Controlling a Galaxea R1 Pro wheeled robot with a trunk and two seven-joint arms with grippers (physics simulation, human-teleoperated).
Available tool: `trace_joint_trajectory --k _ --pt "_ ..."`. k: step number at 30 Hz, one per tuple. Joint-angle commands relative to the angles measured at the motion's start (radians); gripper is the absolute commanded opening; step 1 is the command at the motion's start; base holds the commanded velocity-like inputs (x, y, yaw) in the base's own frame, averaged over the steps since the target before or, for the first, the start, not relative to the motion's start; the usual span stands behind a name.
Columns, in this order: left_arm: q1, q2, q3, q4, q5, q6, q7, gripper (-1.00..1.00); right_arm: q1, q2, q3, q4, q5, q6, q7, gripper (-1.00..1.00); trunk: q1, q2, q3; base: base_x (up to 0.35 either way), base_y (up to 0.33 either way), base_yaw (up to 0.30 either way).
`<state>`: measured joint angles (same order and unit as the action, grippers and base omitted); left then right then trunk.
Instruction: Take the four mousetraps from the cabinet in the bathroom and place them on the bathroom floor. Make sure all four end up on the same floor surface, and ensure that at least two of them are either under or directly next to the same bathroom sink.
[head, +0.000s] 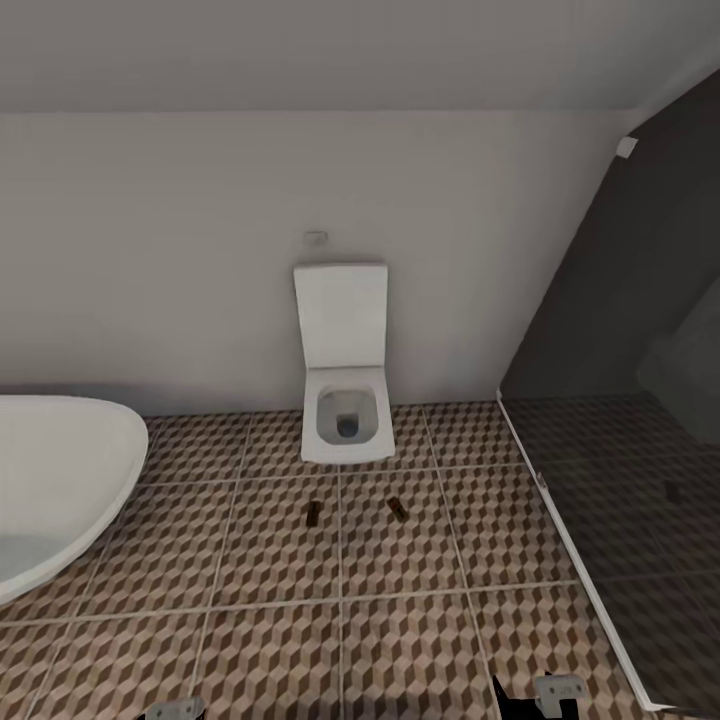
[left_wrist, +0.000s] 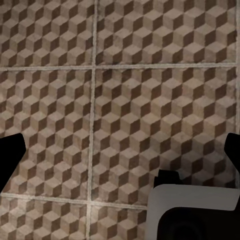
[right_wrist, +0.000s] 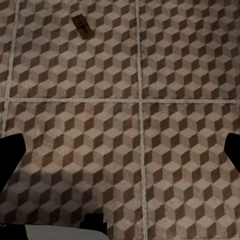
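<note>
Mid-errand with 2 mousetraps (head: 314, 513) (head: 398, 507) already on the bathroom floor (head: 270, 560) before the toilet (head: 345, 400), both claws' fingers spread and empty; next, probably back to the cabinet for more.

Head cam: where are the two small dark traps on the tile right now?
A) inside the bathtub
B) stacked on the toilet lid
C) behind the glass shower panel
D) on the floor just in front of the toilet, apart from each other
D: two mousetraps lie flat on the patterned bathroom floor in front of the white toilet, with a gap of tile between them.
</note>
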<state>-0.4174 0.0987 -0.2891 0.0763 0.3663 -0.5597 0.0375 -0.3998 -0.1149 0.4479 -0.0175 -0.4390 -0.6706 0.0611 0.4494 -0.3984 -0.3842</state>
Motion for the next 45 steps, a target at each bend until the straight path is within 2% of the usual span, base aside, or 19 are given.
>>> trace_joint_trajectory --k 1,45 --pt "-0.001 -0.001 -0.008 0.003 0.002 -0.005 0.004 1.0 -0.001 0.0 0.005 0.001 -0.01 -0.003 0.006 1.0 0.001 -0.002 0.0 0.0 0.0 0.0" --pt "-0.001 -0.002 -0.008 0.003 0.002 -0.005 0.004 1.0 -0.001 0.001 0.005 0.001 -0.01 -0.003 0.006 1.0 0.001 -0.002 0.071 0.0 0.0 0.0"
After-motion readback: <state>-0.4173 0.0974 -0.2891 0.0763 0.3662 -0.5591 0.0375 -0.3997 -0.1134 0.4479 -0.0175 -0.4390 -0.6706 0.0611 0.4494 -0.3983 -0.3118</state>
